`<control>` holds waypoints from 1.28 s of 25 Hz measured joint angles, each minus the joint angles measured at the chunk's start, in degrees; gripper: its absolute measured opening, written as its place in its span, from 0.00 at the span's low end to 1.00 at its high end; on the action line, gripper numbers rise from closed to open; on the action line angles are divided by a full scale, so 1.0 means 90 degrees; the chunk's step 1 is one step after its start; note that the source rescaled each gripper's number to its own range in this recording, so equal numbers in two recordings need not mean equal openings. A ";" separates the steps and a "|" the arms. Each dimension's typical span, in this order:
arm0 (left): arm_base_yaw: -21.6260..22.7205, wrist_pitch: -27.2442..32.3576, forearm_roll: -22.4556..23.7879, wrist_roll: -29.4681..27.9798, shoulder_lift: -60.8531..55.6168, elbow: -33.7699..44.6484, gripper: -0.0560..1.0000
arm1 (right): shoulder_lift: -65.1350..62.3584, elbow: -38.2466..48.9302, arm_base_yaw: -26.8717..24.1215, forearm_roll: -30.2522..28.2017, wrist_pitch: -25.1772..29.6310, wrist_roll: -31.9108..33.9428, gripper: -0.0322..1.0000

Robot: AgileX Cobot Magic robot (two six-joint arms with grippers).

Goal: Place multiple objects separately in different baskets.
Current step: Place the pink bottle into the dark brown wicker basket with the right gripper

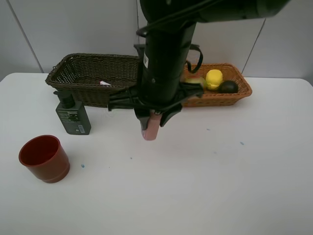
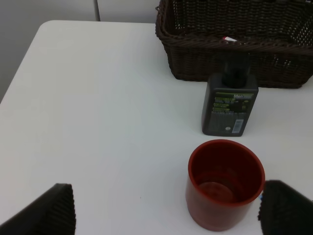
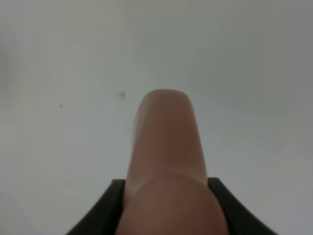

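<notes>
My right gripper (image 1: 150, 120) is shut on the pink bottle (image 1: 150, 129) and holds it above the table's middle, in front of both baskets. In the right wrist view the pink bottle (image 3: 164, 142) sticks out between the jaws of the gripper (image 3: 166, 200). My left gripper (image 2: 166, 215) is open, with the red cup (image 2: 225, 183) just ahead of it; it is out of the high view. The dark green pump bottle (image 1: 73, 116) stands in front of the dark brown basket (image 1: 78, 90), which holds the white marker (image 1: 105, 83). The light basket (image 1: 220, 100) holds the lemon (image 1: 213, 78), the dark green fruit (image 1: 228, 87) and a partly hidden pear (image 1: 193, 81). The kiwi is hidden.
The red cup (image 1: 44, 159) stands at the front left of the white table. The pump bottle (image 2: 230, 107) stands between the cup and the dark basket (image 2: 234, 68). The right arm's black body hides the gap between the two baskets.
</notes>
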 joint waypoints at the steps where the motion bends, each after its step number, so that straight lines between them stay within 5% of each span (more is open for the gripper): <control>1: 0.0000 0.0000 0.0000 0.0000 0.0000 0.0000 0.98 | 0.0000 -0.0197 0.0000 -0.0086 0.0055 0.0000 0.25; 12: 0.0000 0.0000 0.0000 0.0000 0.0000 0.0000 0.98 | 0.0289 -0.1757 -0.0484 -0.0331 -0.0155 -0.0713 0.25; 20: 0.0000 0.0000 0.0000 0.0000 0.0000 0.0000 0.98 | 0.0929 -0.1834 -0.0885 -0.0406 -0.2063 -0.1456 0.25; 32: 0.0000 0.0000 0.0000 0.0000 0.0000 0.0000 0.98 | 0.2160 -0.1834 -0.1071 -0.0520 -0.4866 -0.1488 0.25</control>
